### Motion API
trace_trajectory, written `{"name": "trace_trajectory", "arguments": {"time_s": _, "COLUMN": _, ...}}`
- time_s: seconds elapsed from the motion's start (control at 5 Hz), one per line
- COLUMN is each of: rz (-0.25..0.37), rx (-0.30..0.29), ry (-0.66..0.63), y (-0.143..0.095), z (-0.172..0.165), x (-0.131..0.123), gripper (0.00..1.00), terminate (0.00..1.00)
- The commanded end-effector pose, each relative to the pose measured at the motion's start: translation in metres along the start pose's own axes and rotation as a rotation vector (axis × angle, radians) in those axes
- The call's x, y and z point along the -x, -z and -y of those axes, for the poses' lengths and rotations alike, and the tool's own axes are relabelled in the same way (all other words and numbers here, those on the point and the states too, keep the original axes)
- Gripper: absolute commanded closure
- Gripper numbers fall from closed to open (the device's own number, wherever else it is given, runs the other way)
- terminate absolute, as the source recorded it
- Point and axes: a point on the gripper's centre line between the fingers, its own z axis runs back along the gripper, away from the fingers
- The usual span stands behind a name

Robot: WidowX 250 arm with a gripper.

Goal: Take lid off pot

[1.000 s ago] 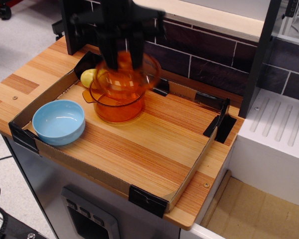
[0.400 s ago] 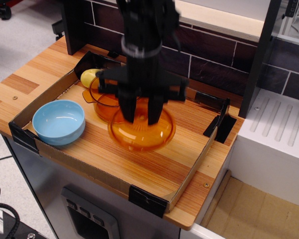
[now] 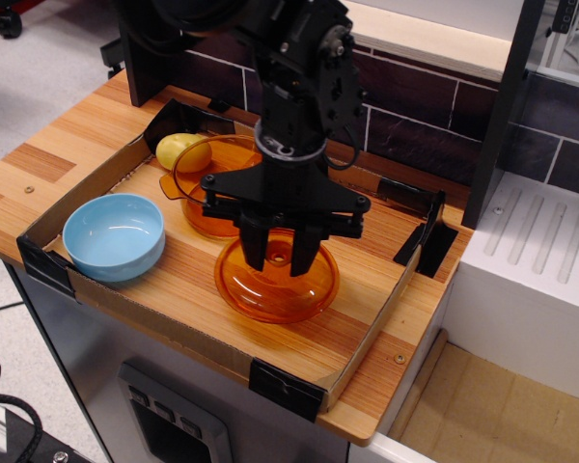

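Note:
The orange lid (image 3: pixel 270 292) lies low on the wooden board, in front and to the right of the pot. My gripper (image 3: pixel 279 257) stands right over it, black fingers straddling the lighter centre knob and seemingly closed on it. The orange pot (image 3: pixel 205 207) stands uncovered at the back left of the tray, partly hidden behind my gripper. I cannot tell whether the lid touches the board or hangs just above it.
A light blue bowl (image 3: pixel 114 235) sits at the tray's front left. A yellow round object (image 3: pixel 181 151) lies behind the pot. Cardboard walls with black corners (image 3: pixel 288 386) ring the board. A dark tiled wall (image 3: pixel 415 125) rises behind it.
The lid came up off the pot, moved right and toward the front, and came down to the board. The pot stayed in place and stands uncovered.

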Motion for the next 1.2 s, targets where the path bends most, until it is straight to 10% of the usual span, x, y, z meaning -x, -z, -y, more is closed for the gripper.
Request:
{"name": "trace_trajectory", "arguments": {"time_s": 0.0, "rz": 0.039, "rx": 0.009, "ry": -0.038, "y": 0.004, "z": 0.02, "x": -0.023, "gripper": 1.0, "terminate": 0.0}}
{"name": "trace_trajectory", "arguments": {"time_s": 0.2, "rz": 0.036, "rx": 0.007, "ry": -0.033, "y": 0.01, "z": 0.027, "x": -0.025, "gripper": 1.0, "terminate": 0.0}}
{"name": "trace_trajectory", "arguments": {"time_s": 0.4, "rz": 0.006, "rx": -0.01, "ry": 0.007, "y": 0.015, "z": 0.027, "x": -0.023, "gripper": 0.0, "terminate": 0.0}}
{"name": "trace_trajectory", "arguments": {"time_s": 1.0, "rz": -0.034, "rx": 0.055, "ry": -0.003, "y": -0.046, "z": 0.014, "x": -0.022, "gripper": 0.0, "terminate": 0.0}}
